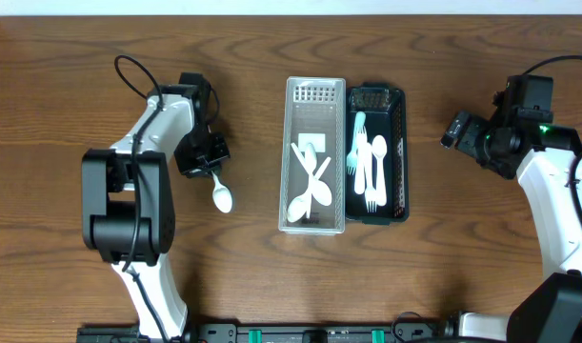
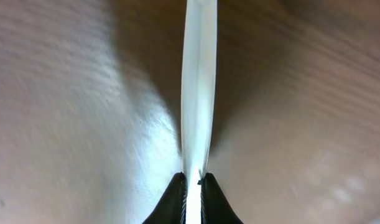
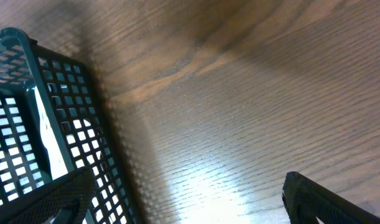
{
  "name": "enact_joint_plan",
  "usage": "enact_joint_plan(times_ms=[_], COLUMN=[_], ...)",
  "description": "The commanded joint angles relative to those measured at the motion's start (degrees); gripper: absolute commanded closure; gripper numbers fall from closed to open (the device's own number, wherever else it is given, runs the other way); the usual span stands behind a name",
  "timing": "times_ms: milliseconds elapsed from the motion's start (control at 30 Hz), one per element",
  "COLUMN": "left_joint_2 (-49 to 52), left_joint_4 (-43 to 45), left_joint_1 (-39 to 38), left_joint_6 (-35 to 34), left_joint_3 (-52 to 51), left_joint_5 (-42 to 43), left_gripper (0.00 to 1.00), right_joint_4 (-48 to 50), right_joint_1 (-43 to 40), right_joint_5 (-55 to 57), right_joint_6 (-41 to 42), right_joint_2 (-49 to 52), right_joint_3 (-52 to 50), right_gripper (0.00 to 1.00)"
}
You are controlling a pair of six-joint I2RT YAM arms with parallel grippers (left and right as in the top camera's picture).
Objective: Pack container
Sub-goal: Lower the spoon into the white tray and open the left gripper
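With the left gripper point(image 1: 204, 159) clenched on the handle of the white spoon point(image 1: 222, 196), near the clear tray point(image 1: 316, 93), I would lift it level, carry it over the tray and release it low.

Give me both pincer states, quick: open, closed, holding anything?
Left pincer: closed on the white spoon.
Right pincer: open, holding nothing.
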Motion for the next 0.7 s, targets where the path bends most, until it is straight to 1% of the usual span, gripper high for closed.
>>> enact_joint_plan(times_ms=[0, 200, 300, 333, 500, 600, 667], left_joint_2=[-8.3, -19.9, -22.9, -23.1, -21.3, -18.3, -15.9], left_joint_4=[-1.4, 1.1, 2.3, 2.6, 5.9, 7.7, 8.5], left_joint_1=[-1.9, -11.4, -17.8, -20.2, -29.6, -33.6, -35.1], left_joint_6=[3.2, 8.2, 9.0, 9.1, 9.0, 8.8, 7.2], left_joint_3=[5.2, 6.3, 6.3, 6.3, 5.3, 5.0, 5.0], left_joint_5=[4.2, 3.8, -0.1, -1.2, -1.4, -1.4, -1.4], left_gripper=[0.94, 0.94, 0.94, 0.94, 0.94, 0.94, 0.94], right_joint_4=[-0.2, -0.1, -0.1, -0.1, 0.0, 0.0, -0.1], right_joint_1=[0.4, 0.4, 0.4, 0.4, 0.4, 0.4, 0.4], right_joint_5=[0.0, 0.0, 0.0, 0.0, 0.0, 0.0, 0.0], right_joint_6=[0.5, 0.5, 0.5, 0.5, 0.5, 0.5, 0.5], right_joint_2=[0.2, 0.2, 0.2, 0.2, 0.2, 0.2, 0.2], right_joint_3=[0.3, 0.3, 0.3, 0.3, 0.3, 0.3, 0.3], right_gripper=[0.01, 0.01, 0.01, 0.01, 0.01, 0.01, 0.01])
